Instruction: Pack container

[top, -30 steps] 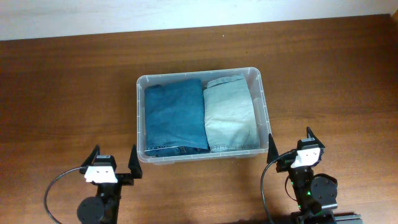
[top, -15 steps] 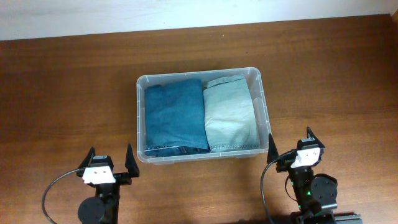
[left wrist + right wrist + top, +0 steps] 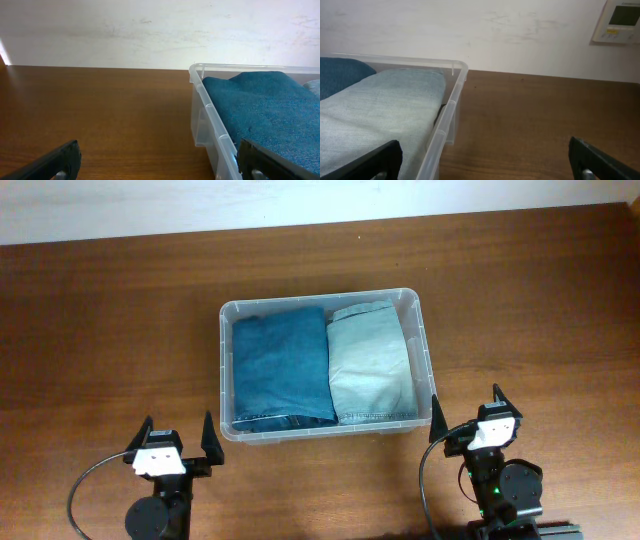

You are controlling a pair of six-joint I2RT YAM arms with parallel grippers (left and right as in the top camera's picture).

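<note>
- Container (image 3: 318,299): clear plastic bin with a rolled rim, at the middle of the bench (image 3: 100,330), long sides running 9 to 3 o'clock. Its base is fully covered by the contents.
- Dark blue folded garment (image 3: 280,370): fills the 9 o'clock half of the container and touches its neighbour along the centre line. The fold edges at 6 o'clock are blurred behind the bin wall.
- Light blue folded garment (image 3: 370,365): fills the 3 o'clock half. In the left wrist view only a sliver shows, at the frame's 3 o'clock edge.
- Left gripper (image 3: 179,425): at 7 o'clock from the container, just off its corner. Jaws apart, with bare bench between them. In the left wrist view both fingers (image 3: 55,162) are cut off by the lower edge.
- Right gripper (image 3: 466,405): at 5 o'clock from the container, beside its corner. Jaws apart, closed on nothing. Its fingers (image 3: 370,160) are likewise cropped in the right wrist view.
- Arm bases: cut off at the 6 o'clock edge of the overhead view, each with a black cable (image 3: 85,480) looping beside it.
- Wall panel (image 3: 622,20): pale, at 1 o'clock in the right wrist view, cropped by the frame. Its markings are too small to read.
- Bench: dark brown wood grain.
- Wall (image 3: 470,30): off-white and scuffed, meeting the bench at 12 o'clock.
</note>
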